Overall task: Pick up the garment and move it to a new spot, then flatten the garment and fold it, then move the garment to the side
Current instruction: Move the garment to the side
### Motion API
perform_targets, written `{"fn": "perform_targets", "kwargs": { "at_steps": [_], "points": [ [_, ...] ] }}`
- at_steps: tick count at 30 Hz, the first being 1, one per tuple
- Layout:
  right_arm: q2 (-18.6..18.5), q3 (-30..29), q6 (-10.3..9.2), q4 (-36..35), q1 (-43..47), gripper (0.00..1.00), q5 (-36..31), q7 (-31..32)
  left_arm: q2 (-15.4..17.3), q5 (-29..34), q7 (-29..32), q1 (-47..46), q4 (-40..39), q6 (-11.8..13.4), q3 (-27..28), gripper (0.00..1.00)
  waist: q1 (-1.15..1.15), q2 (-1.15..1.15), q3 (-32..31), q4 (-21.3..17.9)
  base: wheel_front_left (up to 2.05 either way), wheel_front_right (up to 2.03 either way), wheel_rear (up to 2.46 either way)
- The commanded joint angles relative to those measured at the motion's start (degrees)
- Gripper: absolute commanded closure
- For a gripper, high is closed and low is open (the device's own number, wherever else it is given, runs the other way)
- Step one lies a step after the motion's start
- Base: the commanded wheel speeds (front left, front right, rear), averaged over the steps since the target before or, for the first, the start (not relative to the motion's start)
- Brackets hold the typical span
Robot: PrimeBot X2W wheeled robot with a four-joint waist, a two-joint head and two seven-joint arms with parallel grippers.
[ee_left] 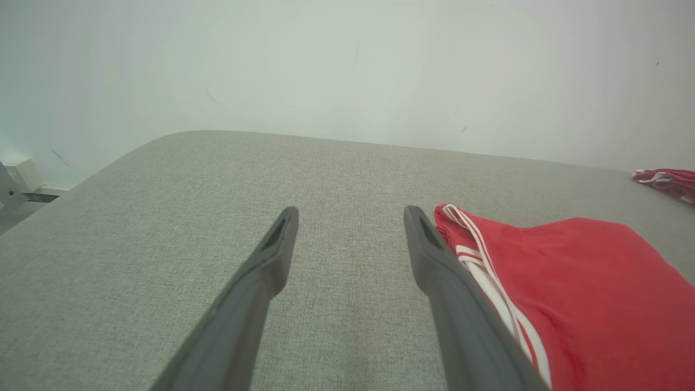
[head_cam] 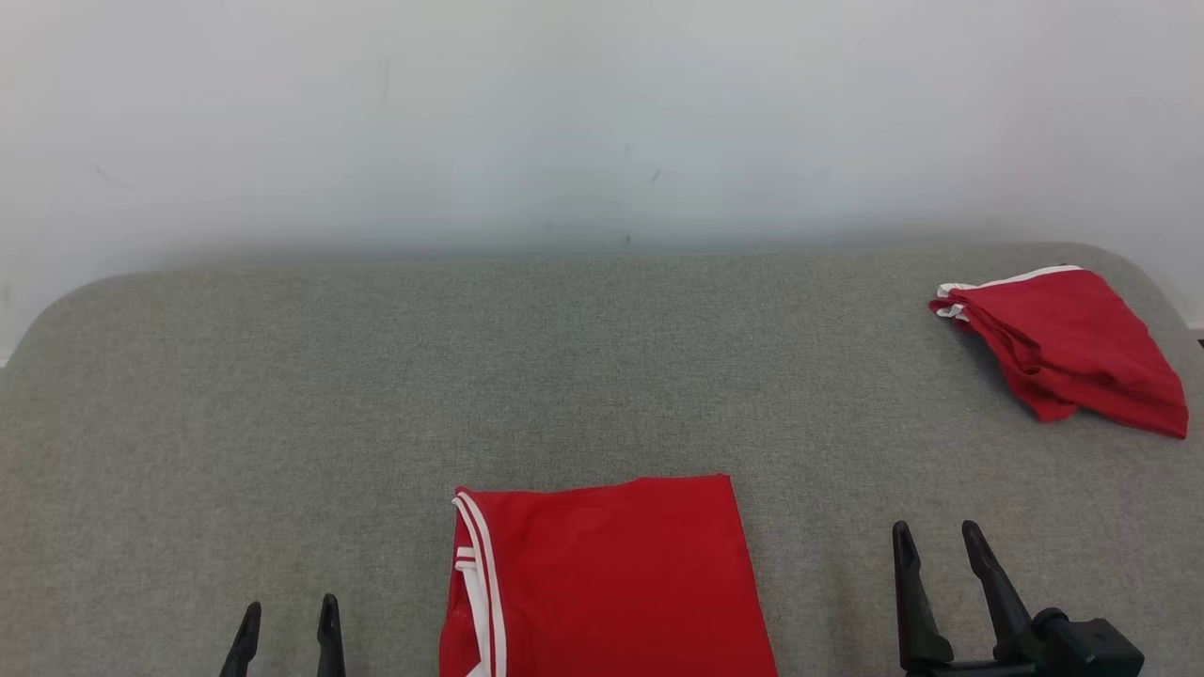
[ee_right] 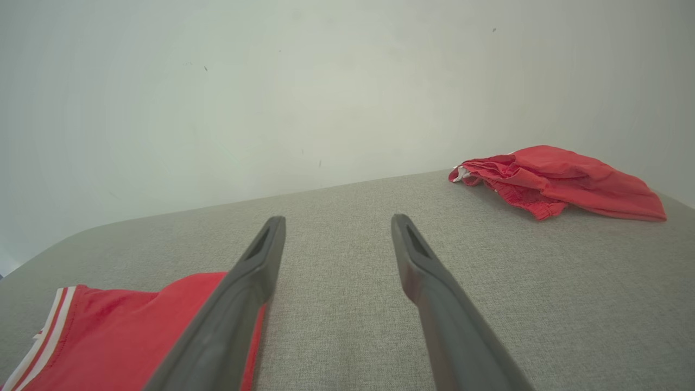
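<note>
A red garment [head_cam: 611, 583] with white stripes along its left edge lies folded flat at the near middle of the grey padded surface [head_cam: 376, 395]. It also appears in the left wrist view [ee_left: 586, 293] and the right wrist view [ee_right: 108, 336]. My left gripper [head_cam: 287, 616] stands open to its left, apart from it, with nothing between the fingers [ee_left: 271, 255]. To the garment's right, my right gripper [head_cam: 936, 541] is open and empty too, fingers [ee_right: 418, 260] pointing toward the back wall.
A second red garment [head_cam: 1068, 348] with white trim lies bunched at the far right corner of the surface [ee_right: 559, 182]. A pale wall [head_cam: 602, 122] rises behind the surface's rounded back edge.
</note>
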Motion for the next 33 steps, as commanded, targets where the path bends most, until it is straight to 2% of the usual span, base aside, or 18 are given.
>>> {"fn": "perform_targets", "kwargs": {
  "at_steps": [1,12,19,27,33],
  "points": [
    [0.10,0.09,-0.11,0.12,0.31,0.00,0.38,-0.08,-0.06,0.29,-0.08,-0.01,0.12,0.04,0.20,0.00,0.00,0.00,0.01,0.04,0.00,0.00,0.00],
    [0.11,1.20,-0.11,0.59,-0.40,0.00,0.72,-0.08,-0.06,0.21,-0.08,0.48,0.13,0.01,0.32,0.00,0.00,0.00,-0.21,-0.25,0.00,0.00,0.00],
    [0.11,7.97,-0.11,7.97,-4.46,0.00,2.28,-0.07,-0.06,0.09,-0.08,0.32,0.31,0.19,0.19,0.00,0.00,0.00,-0.25,-0.37,0.00,0.00,0.00],
    [0.05,15.38,-0.11,26.26,-15.67,0.00,4.48,0.61,-0.05,0.38,-0.08,-0.93,1.13,0.00,-0.79,0.00,0.00,0.00,-0.08,1.42,0.00,0.00,0.00],
    [0.04,17.25,-0.11,39.94,-22.55,0.00,7.75,1.71,-0.05,0.23,-0.08,-0.98,1.53,-0.05,-2.02,0.00,0.00,0.00,0.02,4.15,0.00,0.00,0.00]
  ]
}}
